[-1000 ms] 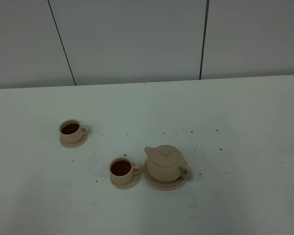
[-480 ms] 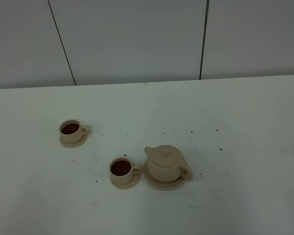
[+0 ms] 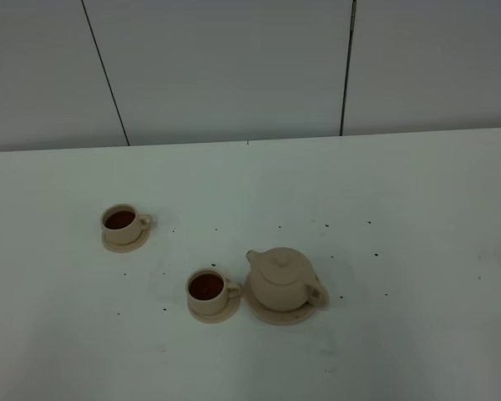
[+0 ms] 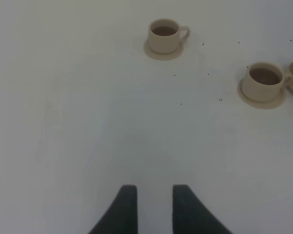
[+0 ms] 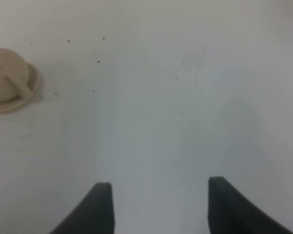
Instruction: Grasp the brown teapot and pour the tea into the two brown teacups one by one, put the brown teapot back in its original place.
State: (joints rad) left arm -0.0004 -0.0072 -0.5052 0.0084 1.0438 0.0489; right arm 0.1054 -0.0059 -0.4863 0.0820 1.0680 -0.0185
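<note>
Nothing is seen to have shifted over the last second: the brown teapot [image 3: 281, 281] is seated on its saucer [image 3: 277, 315] beside two filled teacups [image 3: 207, 287], the right end effector [image 5: 158, 204] is released and withdrawn, so the task is judged complete.

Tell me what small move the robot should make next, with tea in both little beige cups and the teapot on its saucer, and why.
Probably none beyond staying clear. Both small beige ceramic teacups hold dark tea, and the squat beige ceramic teapot stands upright on its wide round saucer. The right gripper is open and empty, away from the pot, so the task looks finished.
</note>
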